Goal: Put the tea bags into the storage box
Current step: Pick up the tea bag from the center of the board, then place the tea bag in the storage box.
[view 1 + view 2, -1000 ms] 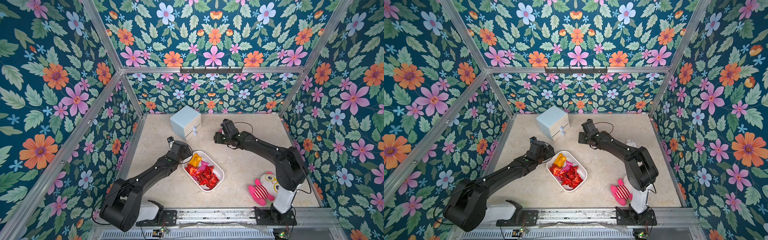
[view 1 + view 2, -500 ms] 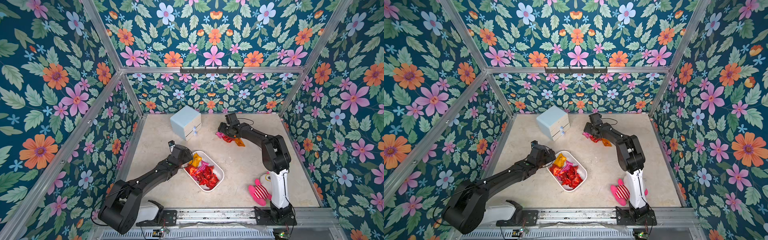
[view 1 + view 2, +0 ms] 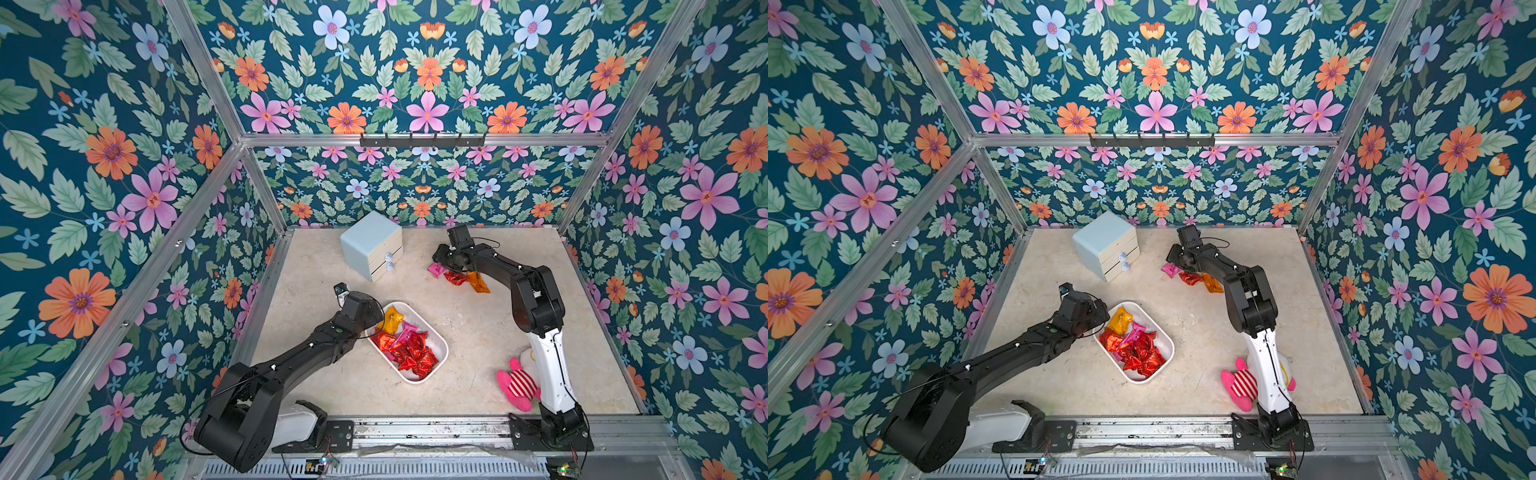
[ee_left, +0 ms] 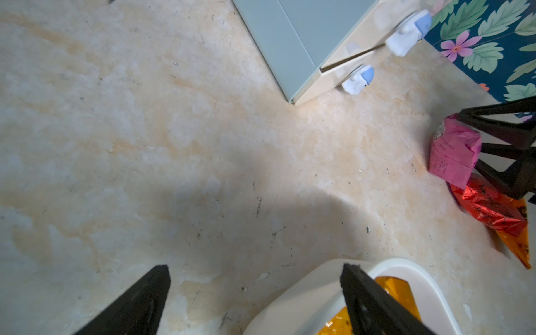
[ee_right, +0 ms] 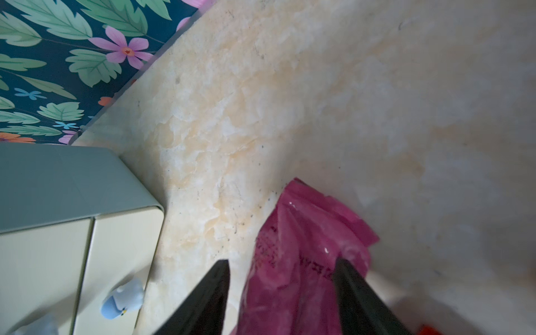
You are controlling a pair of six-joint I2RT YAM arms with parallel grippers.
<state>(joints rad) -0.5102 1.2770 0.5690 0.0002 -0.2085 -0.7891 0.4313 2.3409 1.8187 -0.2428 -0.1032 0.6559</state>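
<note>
Loose tea bags: pink tea bag [image 5: 304, 261], red tea bag [image 3: 455, 277] and orange tea bag [image 3: 477, 283] lie bunched on the table, upper centre-right in a top view.
Storage box [image 3: 419, 377]: lower centre, holding the other tea bags [image 3: 409, 347].
Right tool [image 5: 280, 262]: half open astride the pink tea bag; no firm grip evident.
Left tool [image 4: 255, 266]: wide open, empty, at the box rim.
Step in hand: grasping the pink tea bag.
Next move: close, lift clear of the red one, carry to the box.
</note>
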